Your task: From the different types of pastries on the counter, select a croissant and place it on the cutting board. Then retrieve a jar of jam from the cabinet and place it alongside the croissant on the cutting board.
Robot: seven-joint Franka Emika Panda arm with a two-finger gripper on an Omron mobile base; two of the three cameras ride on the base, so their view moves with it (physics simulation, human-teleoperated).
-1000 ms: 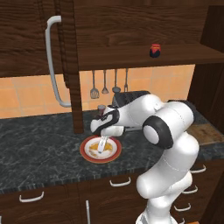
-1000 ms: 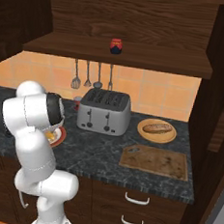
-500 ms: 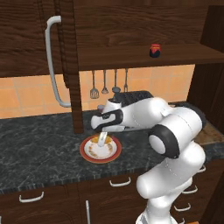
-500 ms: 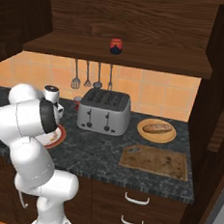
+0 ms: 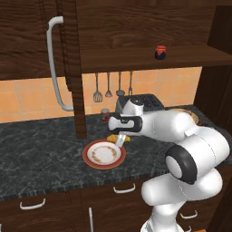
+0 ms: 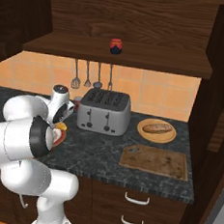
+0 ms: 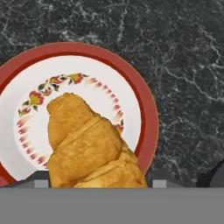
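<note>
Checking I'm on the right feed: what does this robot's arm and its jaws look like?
A glossy white arm of rounded, bulbous segments with dark grey-black rings at the joints. The wrist ends in a white and dark gripper with slim pale fingers. No cables or markings can be seen.

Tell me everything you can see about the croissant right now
The croissant is a small golden-yellow pastry with ridged, flaky-looking layers tapering to a rounded tip. In the hand view it sits close in front of the camera, above the red-rimmed plate, apparently held in the gripper. In the left base view it shows beside the gripper, over the plate's far edge, off the counter.
</note>
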